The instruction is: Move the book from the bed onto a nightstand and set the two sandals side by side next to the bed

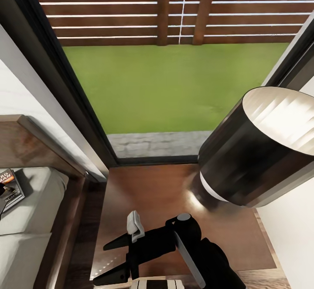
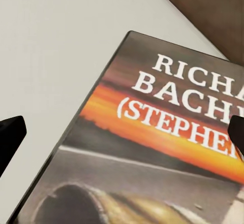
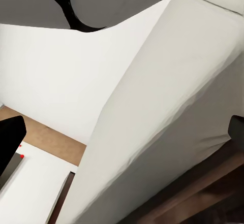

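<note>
Head view: nightstand (image 1: pixel 152 193) beside bed (image 1: pixel 39 210); book (image 2: pixel 152 148) between spread left pincer (image 2: pixel 124 132).

nightstand (image 1: pixel 174 201): glossy wood | book (image 2: pixel 152 153): glossy paper | mattress (image 1: pixel 30 206): matt cloth

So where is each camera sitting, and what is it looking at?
Head view: high up, looking down at the nightstand, lamp and window; the right claw and its arm show.
Left wrist view: close above the book on the bed, with dark fingertips at both edges.
Right wrist view: looks along the pale mattress.
Shared: the head view also shows the book on the bed.
</note>
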### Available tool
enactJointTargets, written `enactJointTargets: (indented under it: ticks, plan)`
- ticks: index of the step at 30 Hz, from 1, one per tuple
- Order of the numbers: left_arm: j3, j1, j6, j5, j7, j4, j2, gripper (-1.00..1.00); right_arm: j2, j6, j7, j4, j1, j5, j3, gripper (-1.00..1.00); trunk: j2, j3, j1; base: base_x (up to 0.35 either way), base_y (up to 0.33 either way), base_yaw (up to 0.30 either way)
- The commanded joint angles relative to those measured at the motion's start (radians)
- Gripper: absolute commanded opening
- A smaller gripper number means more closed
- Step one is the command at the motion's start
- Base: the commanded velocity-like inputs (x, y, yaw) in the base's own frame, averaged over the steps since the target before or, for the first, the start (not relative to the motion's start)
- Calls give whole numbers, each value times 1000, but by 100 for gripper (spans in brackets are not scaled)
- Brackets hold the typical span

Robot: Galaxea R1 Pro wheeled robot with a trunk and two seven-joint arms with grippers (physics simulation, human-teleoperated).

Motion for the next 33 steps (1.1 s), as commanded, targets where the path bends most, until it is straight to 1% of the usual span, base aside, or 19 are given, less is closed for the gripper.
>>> enactJointTargets:
  ticks: [1, 27, 33]
  plan:
    - [-4, 0, -5, 23, 0, 37, 0, 100, 0, 7, 0, 0, -1, -5, 0, 100, 0, -1, 0, 0, 0, 0]
    - [-4, 1, -7, 22, 0, 37, 0, 100, 0, 7, -1, 0, 0, -5, 0, 100, 0, -1, 0, 0, 0, 0]
    - [-4, 0, -7, 22, 0, 37, 0, 100, 0, 7, -1, 0, 0, -5, 0, 100, 0, -1, 0, 0, -68, 0]
